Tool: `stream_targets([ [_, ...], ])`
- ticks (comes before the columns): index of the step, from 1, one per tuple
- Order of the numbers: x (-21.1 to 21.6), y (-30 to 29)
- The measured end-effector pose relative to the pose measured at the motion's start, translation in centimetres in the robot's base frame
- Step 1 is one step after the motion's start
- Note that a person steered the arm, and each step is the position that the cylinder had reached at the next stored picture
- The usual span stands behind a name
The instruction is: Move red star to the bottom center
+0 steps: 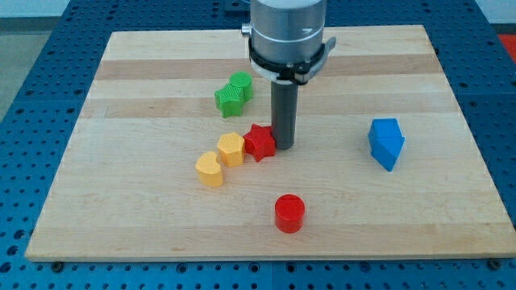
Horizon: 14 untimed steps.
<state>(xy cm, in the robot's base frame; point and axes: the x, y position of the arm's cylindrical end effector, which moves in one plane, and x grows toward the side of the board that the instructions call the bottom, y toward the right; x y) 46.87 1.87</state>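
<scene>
The red star (259,142) lies near the middle of the wooden board (145,89), touching the yellow hexagon block (230,149) on its left. My tip (283,145) stands against the star's right side, a little toward the view's top. The red cylinder (289,213) sits near the bottom center, below and slightly right of the star.
A yellow heart block (210,169) lies lower left of the yellow hexagon. Two green blocks (233,93) sit together above the star. A blue block (385,142) lies at the right. The board rests on a blue perforated table (32,97).
</scene>
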Motion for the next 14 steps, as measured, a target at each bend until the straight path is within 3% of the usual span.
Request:
stream_targets([
  [1, -0.5, 0.0],
  [2, -3.7, 0.0],
  [4, -3.8, -4.3],
  [6, -0.5, -5.3],
  [9, -1.3, -2.8],
  [14, 3.4, -3.6],
])
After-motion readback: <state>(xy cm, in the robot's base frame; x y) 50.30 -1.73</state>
